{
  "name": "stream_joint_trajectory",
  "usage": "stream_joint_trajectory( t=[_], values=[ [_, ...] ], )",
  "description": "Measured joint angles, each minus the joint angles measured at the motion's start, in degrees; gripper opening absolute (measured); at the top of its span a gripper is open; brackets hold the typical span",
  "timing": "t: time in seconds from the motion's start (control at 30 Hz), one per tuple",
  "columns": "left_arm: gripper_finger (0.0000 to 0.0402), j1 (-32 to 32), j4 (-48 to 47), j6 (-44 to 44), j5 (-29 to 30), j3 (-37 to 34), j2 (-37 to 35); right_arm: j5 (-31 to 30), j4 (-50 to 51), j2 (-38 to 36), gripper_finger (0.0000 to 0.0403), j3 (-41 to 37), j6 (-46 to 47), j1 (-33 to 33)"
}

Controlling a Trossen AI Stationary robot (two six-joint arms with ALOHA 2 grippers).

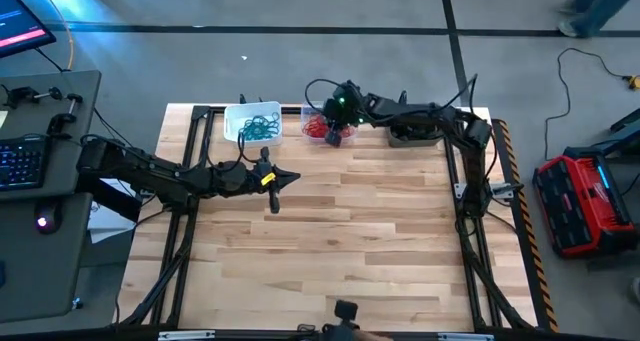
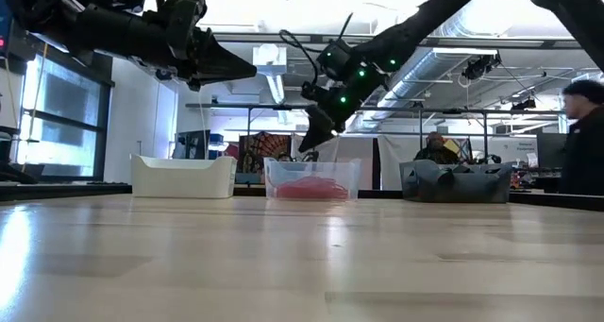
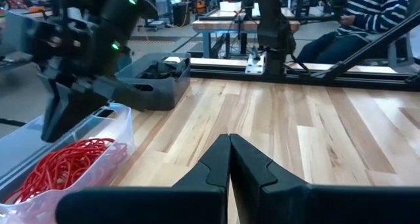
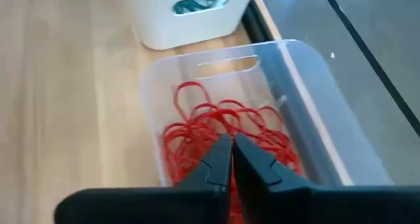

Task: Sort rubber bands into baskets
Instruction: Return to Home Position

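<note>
The right gripper (image 4: 231,140) hangs shut and empty just above the red bands (image 4: 190,122) in the clear basket (image 4: 298,86) at the far edge of the bench (image 1: 350,241); the left gripper (image 3: 230,138), shut too, hovers nearer its middle. The red bands look light, limp and tangle-prone, best pinched by one raised loop. The white basket (image 4: 177,20) and the grey basket (image 3: 151,86) flank the clear one, and its walls would crowd any reach.
</note>
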State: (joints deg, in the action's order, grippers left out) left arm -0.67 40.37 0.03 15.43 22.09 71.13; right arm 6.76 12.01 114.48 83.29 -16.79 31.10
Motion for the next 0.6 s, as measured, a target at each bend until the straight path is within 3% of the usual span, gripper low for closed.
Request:
stream_joint_trajectory(
  t=[0.27,0.6],
  values=[
    [0.0000,2.0,0.3,-1.1,-2.6,0.0,0.0,0.0,-17.5,-8.8,0.0000,-17.1,3.0,-3.2],
    [0.0000,5.3,0.2,-1.3,-5.5,0.0,-0.9,-1.8,-28.6,-25.5,0.0000,-37.1,6.3,-6.8]
  ],
)
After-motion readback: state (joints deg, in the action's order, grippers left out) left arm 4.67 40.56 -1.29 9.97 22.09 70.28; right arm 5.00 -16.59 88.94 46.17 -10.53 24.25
